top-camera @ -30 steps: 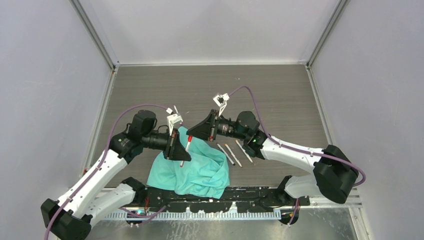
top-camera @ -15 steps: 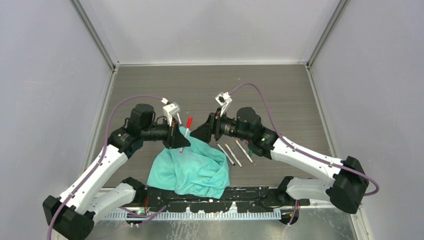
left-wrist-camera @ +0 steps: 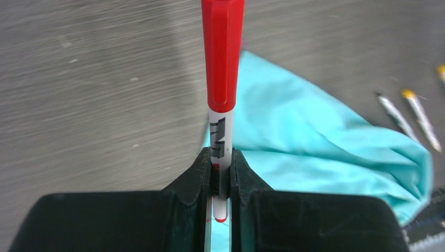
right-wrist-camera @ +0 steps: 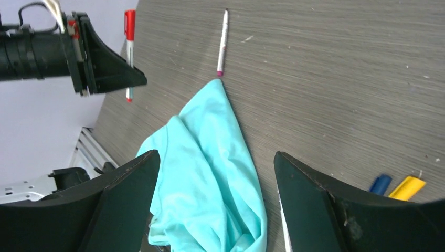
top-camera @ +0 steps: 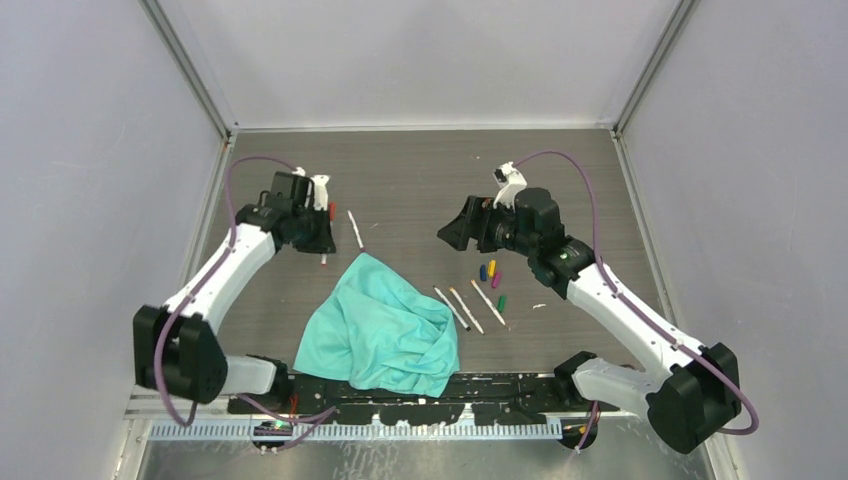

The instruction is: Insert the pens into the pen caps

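The red-capped pen (left-wrist-camera: 220, 131) is the one finished piece: its red cap (left-wrist-camera: 222, 52) sits fully over the tip. The left gripper (left-wrist-camera: 221, 163) is clenched on its white barrel and holds it above the far left of the bench (top-camera: 420, 180).

Just to its right a purple-tipped pen (top-camera: 355, 229) lies bare, its tip near the far corner of the teal cloth (top-camera: 385, 330). Three uncapped pens (top-camera: 466, 310) lie side by side at the cloth's right edge.

Right of them the loose caps are grouped. The blue cap (top-camera: 483, 271), yellow cap (top-camera: 491, 266) and purple cap (top-camera: 496, 280) sit close together, and the green cap (top-camera: 501, 302) is a little nearer.

The right gripper (right-wrist-camera: 216, 157) hangs released above the bench centre, jaws wide with nothing between them.

By this count one pen is capped and four pens and four caps are left to pair. The capped pen is not yet set down.
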